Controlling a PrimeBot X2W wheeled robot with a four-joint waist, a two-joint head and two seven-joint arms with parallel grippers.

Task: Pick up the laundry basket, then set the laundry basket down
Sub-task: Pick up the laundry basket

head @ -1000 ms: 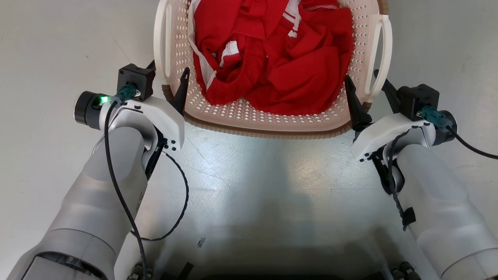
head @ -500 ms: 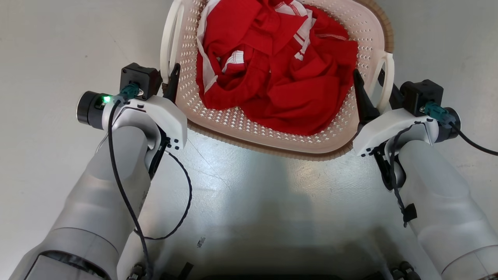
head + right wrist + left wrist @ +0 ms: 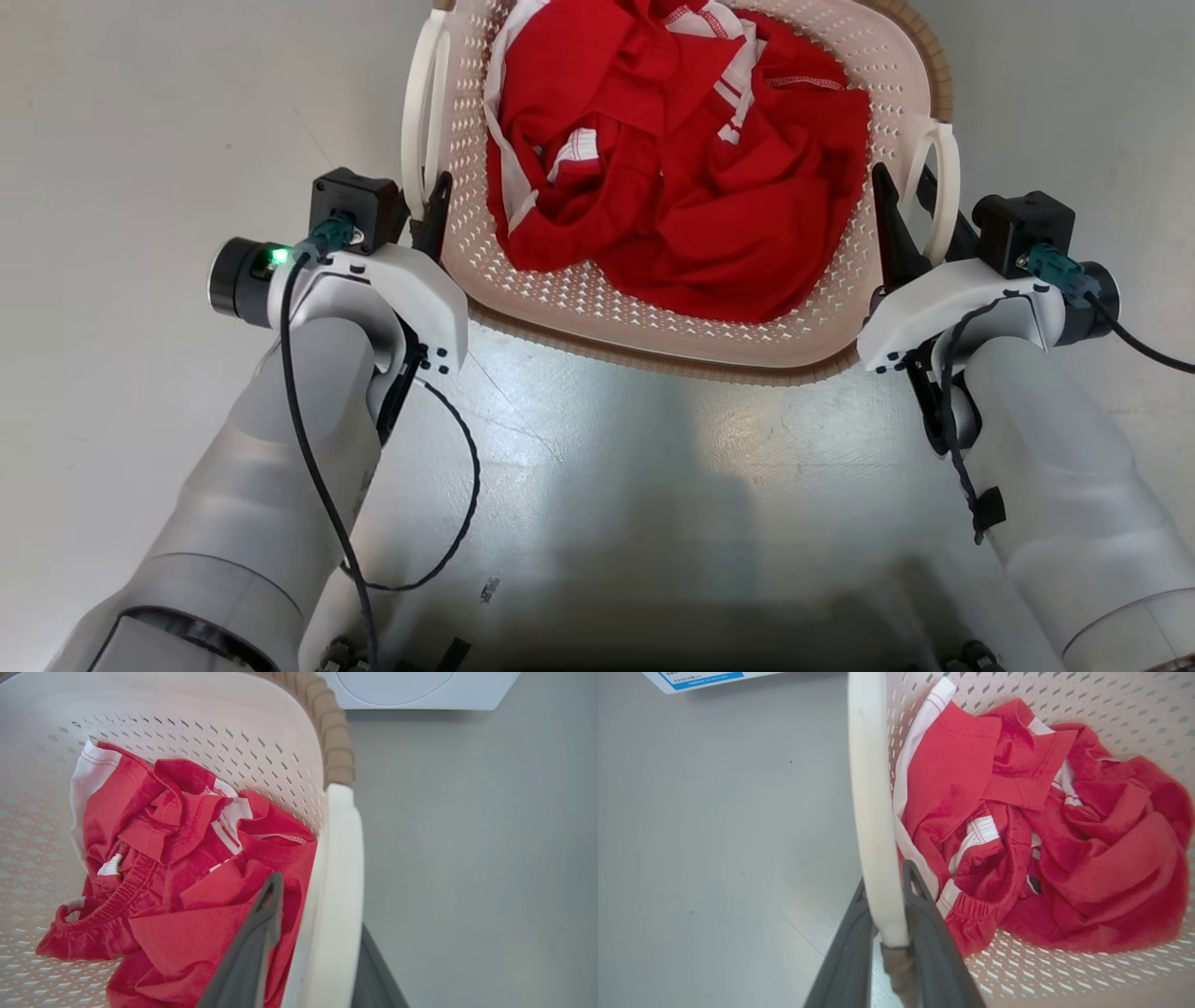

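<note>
My left pincer (image 3: pixel 883 882) was clamped narrow on the left handle (image 3: pixel 871 788) of the laundry basket (image 3: pixel 653 322), which was just ahead between both arms, red clothes (image 3: pixel 691 187) inside. My right pincer (image 3: pixel 904 201) straddled the right handle (image 3: pixel 948 187), and I could not tell whether it gripped. I judged the grasp was nearly made, with the lift and set-down left. The basket's underside was hidden and its far end cut off.
</note>
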